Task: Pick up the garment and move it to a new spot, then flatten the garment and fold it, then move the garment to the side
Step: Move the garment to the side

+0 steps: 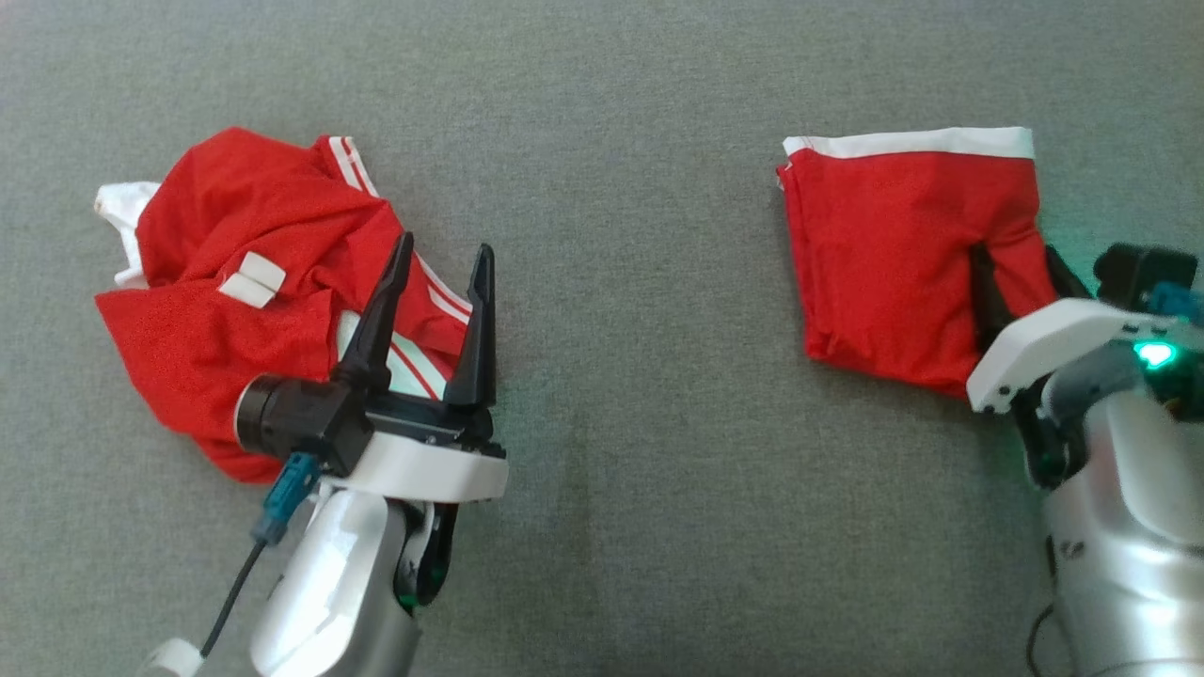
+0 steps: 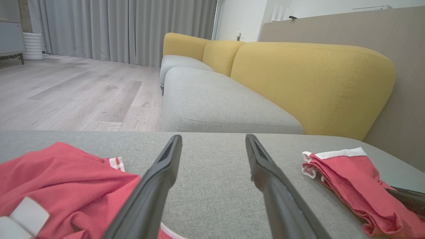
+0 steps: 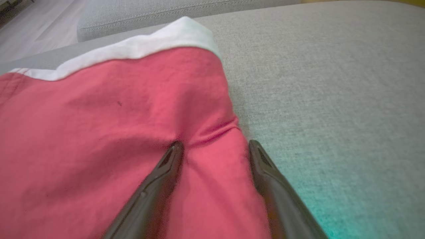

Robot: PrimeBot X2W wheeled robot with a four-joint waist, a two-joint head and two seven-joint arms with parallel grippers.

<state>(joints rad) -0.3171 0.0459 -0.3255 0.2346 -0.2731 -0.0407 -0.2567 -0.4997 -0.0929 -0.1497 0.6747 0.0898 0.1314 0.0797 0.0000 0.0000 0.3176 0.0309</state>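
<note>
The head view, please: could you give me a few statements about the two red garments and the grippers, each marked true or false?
1. The crumpled garment lies on the robot's left side. True.
2. The folded garment is trimmed in blue. False: the band along its far edge is white.
3. The left gripper has its fingers pressed together. False: they stand apart, open, over the crumpled garment's edge.
4. Red cloth of the folded garment lies between the fingers of the right gripper. True.
5. The two garments touch each other. False: a bare stretch of grey cushion separates them.
</note>
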